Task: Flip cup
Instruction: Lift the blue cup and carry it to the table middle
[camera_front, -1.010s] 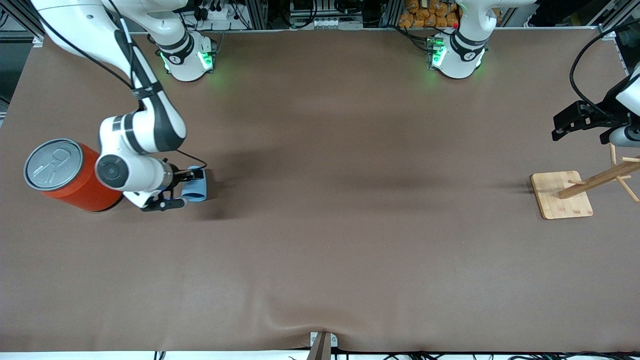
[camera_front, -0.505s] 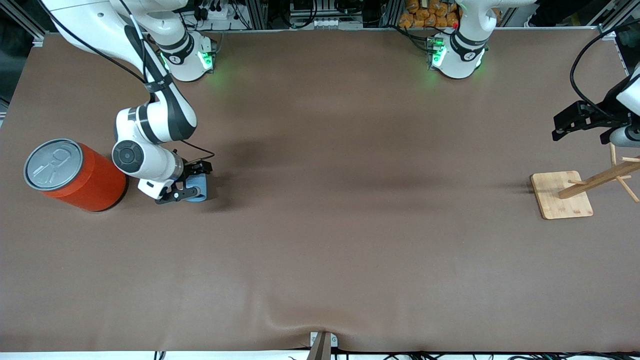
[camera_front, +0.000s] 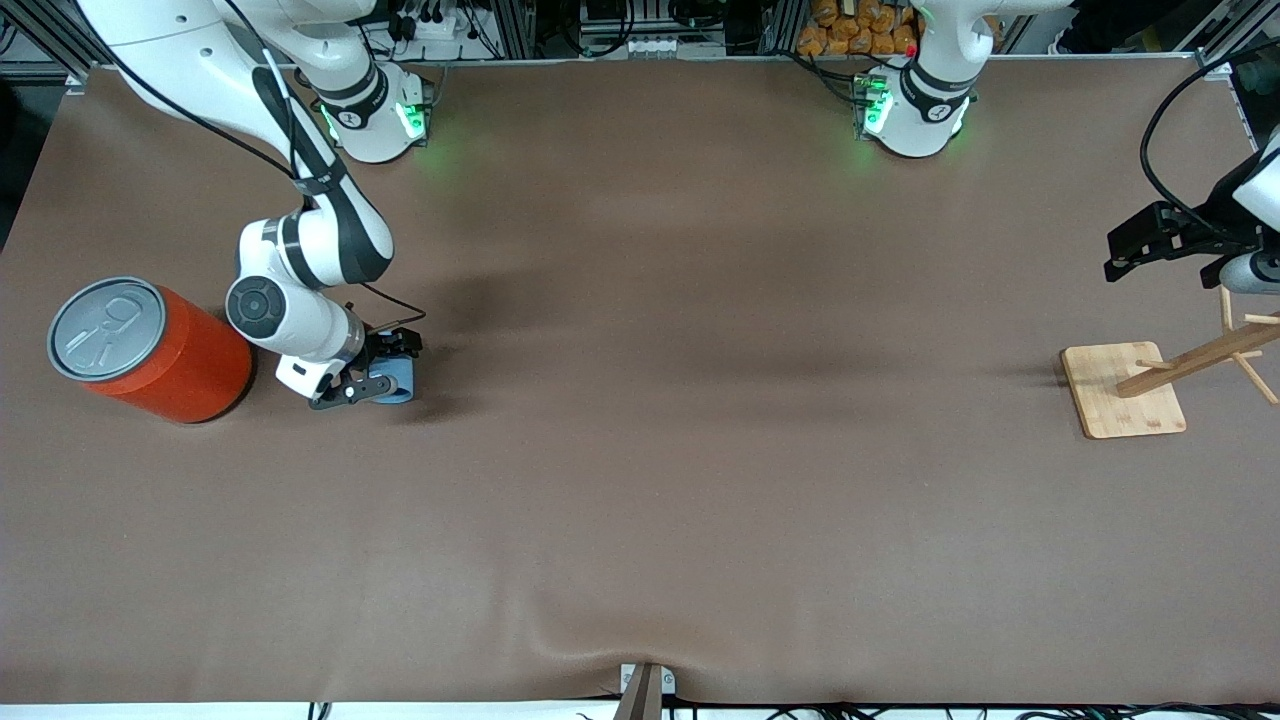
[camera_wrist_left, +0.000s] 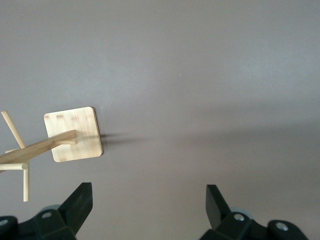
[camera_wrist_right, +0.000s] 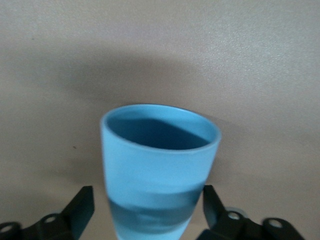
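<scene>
The cup (camera_front: 402, 382) lies on its side on the table (camera_front: 700, 450) toward the right arm's end, its mouth pointing away from the wrist. The right gripper (camera_front: 392, 368) is low around it. A second ago the fingers stood wide at the cup's base end with the wrist close against the orange can (camera_front: 165, 365). Since then the arm has slid forward along the cup and the fingers have stayed wide open, while the cup itself has barely shifted.

In the right wrist view the cup (camera_wrist_right: 157, 160) now sits between the two fingers (camera_wrist_right: 82, 207). One is at its wall, but a sliver of table shows between the other and the cup. So the claw is still open around the cup and, as far as I can judge, not yet clamped on it. The grasp looks moments from done; lifting and turning the cup upright is still to come.

The can stands just beside the wrist, slightly farther from the camera. At the left arm's end, the left gripper (camera_front: 1125, 255) waits over the table by the wooden stand (camera_front: 1125, 390), fully spread and holding nothing.
</scene>
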